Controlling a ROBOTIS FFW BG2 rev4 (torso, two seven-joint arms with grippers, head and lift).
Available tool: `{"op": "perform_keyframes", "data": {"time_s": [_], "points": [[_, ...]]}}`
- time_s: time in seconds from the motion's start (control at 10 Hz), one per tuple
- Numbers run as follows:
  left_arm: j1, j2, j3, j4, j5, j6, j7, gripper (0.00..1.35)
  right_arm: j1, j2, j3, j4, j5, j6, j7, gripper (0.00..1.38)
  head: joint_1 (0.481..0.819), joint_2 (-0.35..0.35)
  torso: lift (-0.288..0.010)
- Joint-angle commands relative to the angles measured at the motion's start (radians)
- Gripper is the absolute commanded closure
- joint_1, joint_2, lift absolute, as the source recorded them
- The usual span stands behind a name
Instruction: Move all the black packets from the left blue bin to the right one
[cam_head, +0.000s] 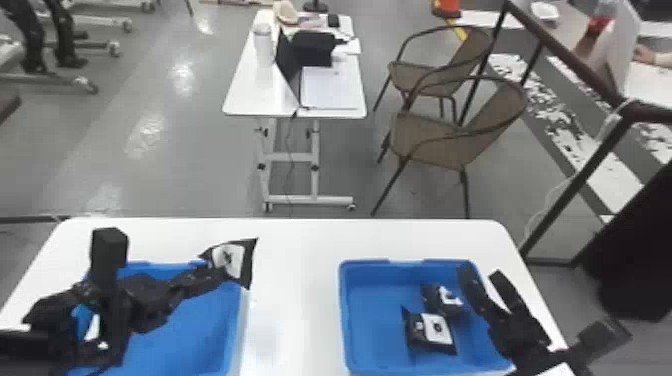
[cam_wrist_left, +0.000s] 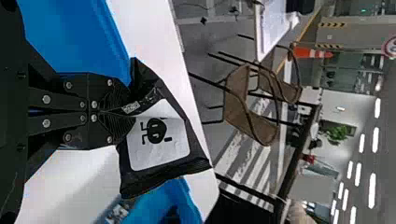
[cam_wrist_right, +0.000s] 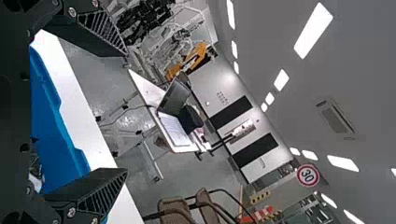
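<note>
The left tool (cam_wrist_left: 112, 114) has its fingers closed on one edge of a black packet (cam_head: 242, 261), the rest of which juts out beyond the fingertips, above the inner far side of the left blue bin (cam_head: 233, 325). The move turns on this: the right blue bin (cam_head: 351, 320) lies across the white table (cam_head: 292, 300), to the robot's right of the packet. Two more packets (cam_head: 434, 332) lie in that bin. The right tool (cam_head: 477, 284), fingers wide apart, is nearer it, over its right side, and may crowd the drop.
</note>
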Motion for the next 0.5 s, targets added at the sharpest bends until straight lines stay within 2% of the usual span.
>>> {"op": "perform_keyframes", "data": {"time_s": [0.0, 0.2, 0.3, 0.4], "points": [[-0.028, -0.005, -0.058, -0.013, 0.052, -0.033, 0.000, 1.21, -0.033, 0.001, 0.010, -0.008, 0.030, 0.000, 0.037, 0.14, 0.695, -0.121, 0.000], [-0.130, -0.002, -0.164, 0.017, 0.046, -0.031, -0.008, 1.21, -0.082, 0.001, 0.053, -0.011, 0.061, -0.002, 0.058, 0.14, 0.695, -0.143, 0.000], [-0.185, -0.008, -0.222, 0.063, 0.062, -0.048, -0.009, 1.21, -0.101, 0.001, 0.076, -0.005, 0.068, -0.006, 0.061, 0.14, 0.695, -0.151, 0.000], [-0.233, -0.025, -0.262, 0.117, 0.088, -0.077, -0.011, 1.21, -0.119, 0.001, 0.097, 0.004, 0.065, -0.012, 0.063, 0.14, 0.695, -0.160, 0.000]]}}
